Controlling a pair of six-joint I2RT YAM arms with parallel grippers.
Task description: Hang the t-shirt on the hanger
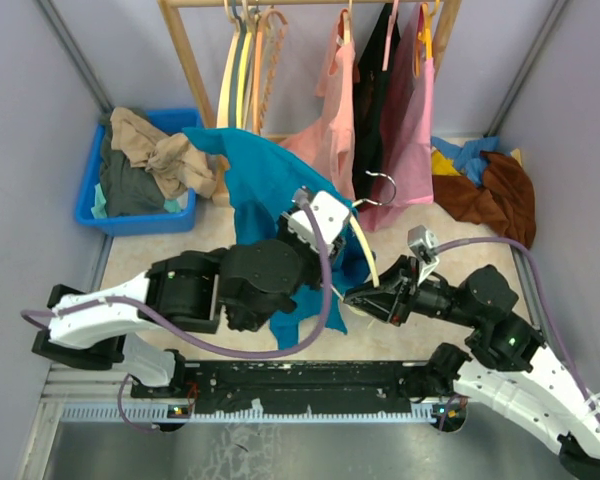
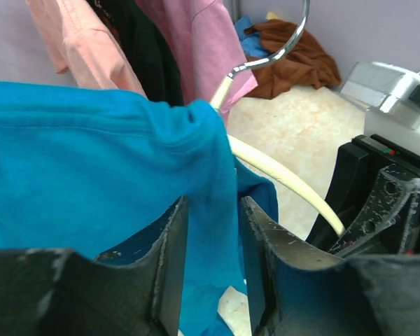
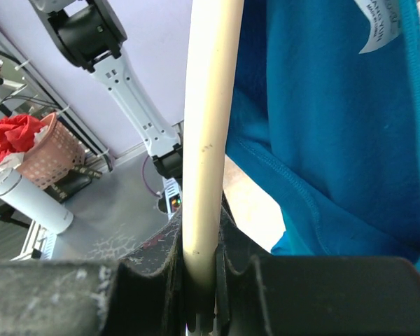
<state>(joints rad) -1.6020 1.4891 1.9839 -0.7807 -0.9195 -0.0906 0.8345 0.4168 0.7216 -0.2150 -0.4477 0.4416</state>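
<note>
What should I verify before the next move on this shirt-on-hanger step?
1. Right gripper shut on the hanger: ok, the cream arm sits between its jaws.
2. Left gripper shut on the t-shirt: not ok, its fingers are apart.
3. Hook above the cloth: ok, it stands clear in the left wrist view.
4. Both hanger shoulders covered: not ok, the arm running to the right gripper is bare.
5. Hook clear of the hung pink shirt: cannot tell, they overlap in both views that show them.
</note>
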